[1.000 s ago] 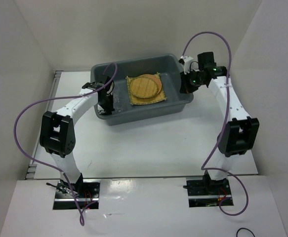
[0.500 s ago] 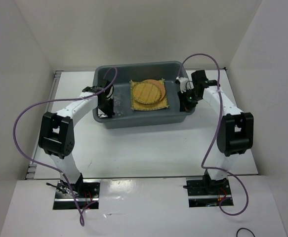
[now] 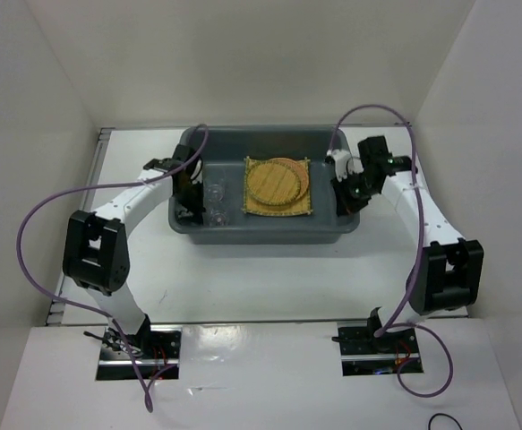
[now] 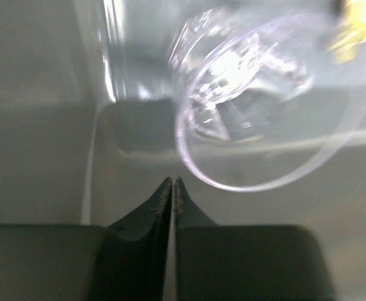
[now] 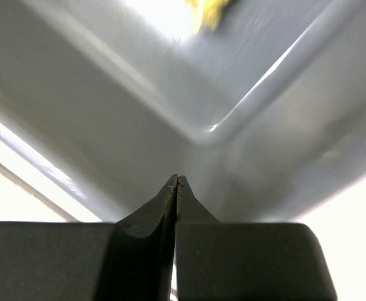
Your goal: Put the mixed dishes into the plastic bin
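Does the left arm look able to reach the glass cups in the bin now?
Probably yes: its tool, though shut, hangs at the bin beside the glass cups, nothing between them.

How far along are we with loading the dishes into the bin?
Done: the yellow mat, with the woven discs on it, lies in the grey bin, and glass cups sit at its left end. In hand: nothing; the left gripper and right gripper are shut and empty. Left: no dish shows outside the bin.

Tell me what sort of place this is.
Likely a robot test cell: white panels box in a table, two arms bolted to its edge, working at a plastic bin.
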